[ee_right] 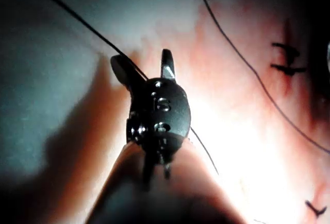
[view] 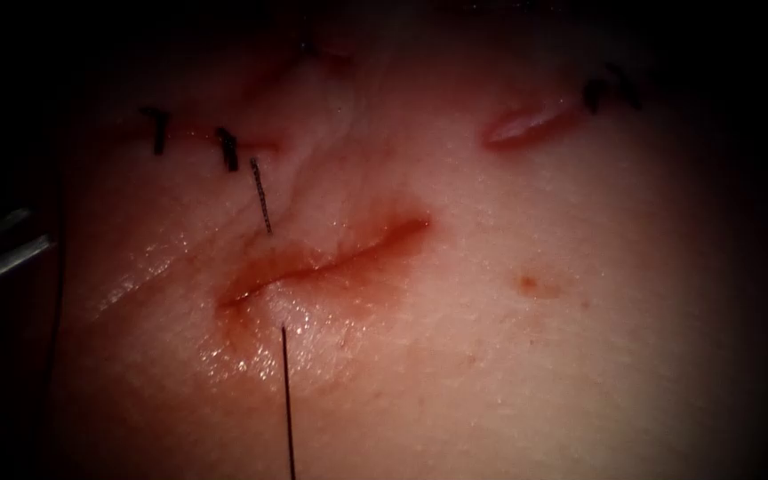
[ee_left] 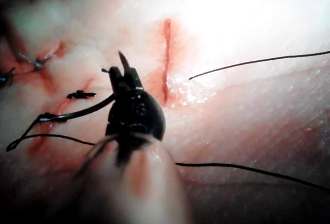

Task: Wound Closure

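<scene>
The open cut (view: pixel 326 262) in the tissue (view: pixel 580 356) gapes unsutured, red fluid (view: pixel 251 284) along its edges. Thread (view: pixel 288 400) enters the tissue just below the cut; a second strand (view: pixel 262 196) emerges just above it. Beyond that strand, finished stitches (view: pixel 227 148) close a neighbouring cut. The left tool (ee_left: pixel 124 67) holds the curved needle (ee_left: pixel 77 113), clear of the tissue. The right tool (ee_right: pixel 147 69), jaws apart, holds nothing, thread lying across it.

I am reading no text, label, number or sign anywhere on the tissue (view: pixel 491 356) or either tool, except the letters 'IS' on the right one.
</scene>
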{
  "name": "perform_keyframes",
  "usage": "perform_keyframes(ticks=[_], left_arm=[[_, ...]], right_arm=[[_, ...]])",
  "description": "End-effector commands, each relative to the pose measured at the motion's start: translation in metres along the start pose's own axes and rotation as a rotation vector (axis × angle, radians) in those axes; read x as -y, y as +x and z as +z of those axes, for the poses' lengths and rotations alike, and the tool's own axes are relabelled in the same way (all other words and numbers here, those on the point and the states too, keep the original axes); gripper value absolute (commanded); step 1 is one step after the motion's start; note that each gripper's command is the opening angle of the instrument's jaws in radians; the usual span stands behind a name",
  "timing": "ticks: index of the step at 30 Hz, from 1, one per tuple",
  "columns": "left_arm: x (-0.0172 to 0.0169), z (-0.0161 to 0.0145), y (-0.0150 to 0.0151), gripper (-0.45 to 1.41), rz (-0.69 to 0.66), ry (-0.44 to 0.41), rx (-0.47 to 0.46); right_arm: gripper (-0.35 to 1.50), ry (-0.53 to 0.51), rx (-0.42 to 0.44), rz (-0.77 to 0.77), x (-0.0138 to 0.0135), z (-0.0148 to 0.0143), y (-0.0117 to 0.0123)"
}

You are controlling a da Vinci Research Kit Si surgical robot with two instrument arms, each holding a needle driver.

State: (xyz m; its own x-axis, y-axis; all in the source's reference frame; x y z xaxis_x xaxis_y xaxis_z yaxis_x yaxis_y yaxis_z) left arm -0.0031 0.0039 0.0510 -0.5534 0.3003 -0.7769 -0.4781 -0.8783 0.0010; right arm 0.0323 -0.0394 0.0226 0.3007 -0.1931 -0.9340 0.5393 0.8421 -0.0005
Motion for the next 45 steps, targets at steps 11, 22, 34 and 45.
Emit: perform_keyframes(ticks=[11, 22, 34, 45], left_arm=[[0.0000, 0.0008, -0.0001, -0.45, 0.001, 0.001, 0.000], [-0.0001, 0.0009, -0.0001, -0.45, 0.001, 0.000, -0.002], [-0.0001, 0.0008, -0.0002, -0.45, 0.002, 0.000, -0.002], [0.0000, 0.0007, -0.0002, -0.45, 0.002, -0.001, -0.001]], right_arm=[[1.25, -0.421, 0.323, 0.118, -0.0102, -0.0052, -0.0091], [1.11, -0.775, 0.146, 0.960, -0.0182, -0.0025, -0.0181], [0.91, -0.755, -0.061, 1.246, -0.0204, 0.0008, -0.0280], [0.81, -0.746, -0.108, 1.314, -0.0208, 0.0041, -0.0326]])
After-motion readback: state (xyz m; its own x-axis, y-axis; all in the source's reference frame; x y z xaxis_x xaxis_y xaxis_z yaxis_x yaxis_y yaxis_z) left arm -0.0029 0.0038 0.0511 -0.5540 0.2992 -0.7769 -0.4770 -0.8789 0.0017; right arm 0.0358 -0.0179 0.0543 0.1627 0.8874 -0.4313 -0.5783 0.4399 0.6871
